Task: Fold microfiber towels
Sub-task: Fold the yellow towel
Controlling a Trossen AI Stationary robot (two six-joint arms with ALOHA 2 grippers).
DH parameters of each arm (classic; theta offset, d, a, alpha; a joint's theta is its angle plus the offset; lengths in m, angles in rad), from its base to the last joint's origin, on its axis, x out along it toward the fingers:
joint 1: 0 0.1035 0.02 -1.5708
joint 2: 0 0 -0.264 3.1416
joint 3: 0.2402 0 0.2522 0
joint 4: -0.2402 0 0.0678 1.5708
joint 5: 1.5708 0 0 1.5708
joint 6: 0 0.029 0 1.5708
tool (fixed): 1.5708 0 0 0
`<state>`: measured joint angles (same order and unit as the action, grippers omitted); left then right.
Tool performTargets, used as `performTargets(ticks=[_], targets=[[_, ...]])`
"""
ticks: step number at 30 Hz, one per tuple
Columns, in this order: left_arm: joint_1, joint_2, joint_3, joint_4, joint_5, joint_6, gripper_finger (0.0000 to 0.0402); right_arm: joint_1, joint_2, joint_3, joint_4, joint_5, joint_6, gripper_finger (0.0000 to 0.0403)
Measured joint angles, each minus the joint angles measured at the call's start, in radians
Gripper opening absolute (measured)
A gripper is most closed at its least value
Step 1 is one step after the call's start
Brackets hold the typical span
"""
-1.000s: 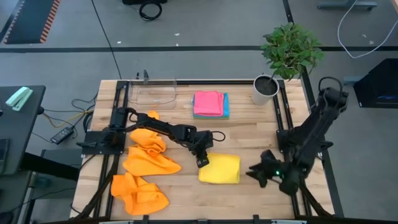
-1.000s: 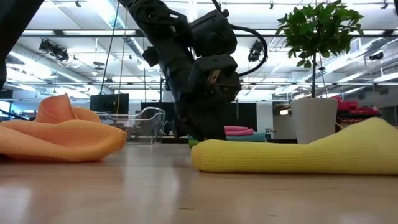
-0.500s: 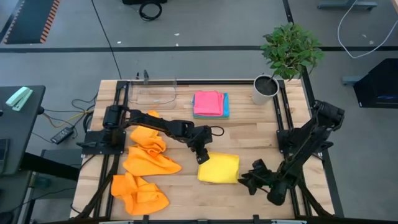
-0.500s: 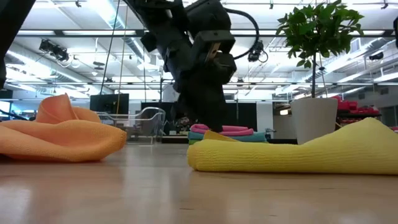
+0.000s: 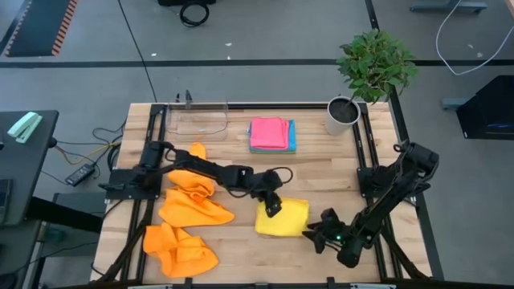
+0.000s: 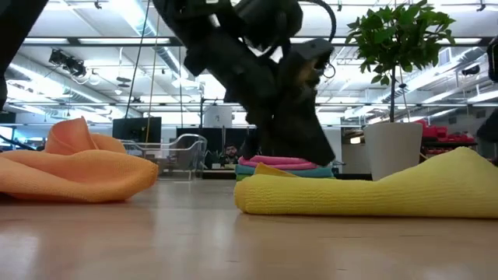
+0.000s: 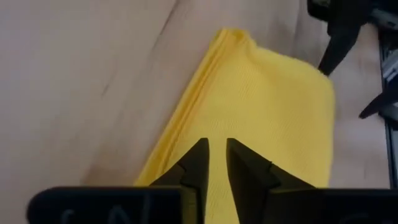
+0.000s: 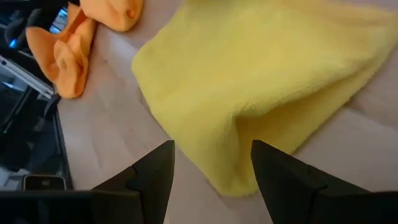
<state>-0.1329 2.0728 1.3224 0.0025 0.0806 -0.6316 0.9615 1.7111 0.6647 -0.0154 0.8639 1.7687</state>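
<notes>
A folded yellow towel (image 5: 291, 220) lies flat on the table, right of centre near the front; it also shows in the low view (image 6: 373, 194). My left gripper (image 5: 274, 207) is over the towel's left part with its fingers shut (image 7: 216, 148). My right gripper (image 5: 313, 235) is open at the towel's near right corner, and that corner (image 8: 249, 162) bulges between its two fingers (image 8: 212, 148). Crumpled orange towels (image 5: 193, 205) lie on the table's left side. A folded pink towel on a blue one (image 5: 270, 133) lies at the back. My left gripper points down at the yellow towel's top layer near its left folded edge (image 7: 186, 130); I cannot tell whether the shut fingertips touch the cloth. My right gripper comes slanting down from the table's right side, its fingers on either side of the corner; I cannot tell whether they touch it.
A clear plastic tray (image 5: 198, 119) stands at the back left. A white pot with a green plant (image 5: 343, 116) stands at the back right. Another orange heap (image 5: 178, 249) lies at the front left. Bare wood lies between the yellow towel and the stack.
My left gripper has risen from the yellow towel's left end and gone toward the table's right edge, over the towel, turning as it went. My right gripper has gone toward the table's left and near edges, up to the towel's near right corner.
</notes>
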Motion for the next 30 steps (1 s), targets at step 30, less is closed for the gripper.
performTargets(ticks=[30], targets=[[0.012,0.085,0.002,0.024,-0.029,-0.082,0.0006,-0.035,0.069,0.000,0.146,-0.113,-0.043,0.0071]])
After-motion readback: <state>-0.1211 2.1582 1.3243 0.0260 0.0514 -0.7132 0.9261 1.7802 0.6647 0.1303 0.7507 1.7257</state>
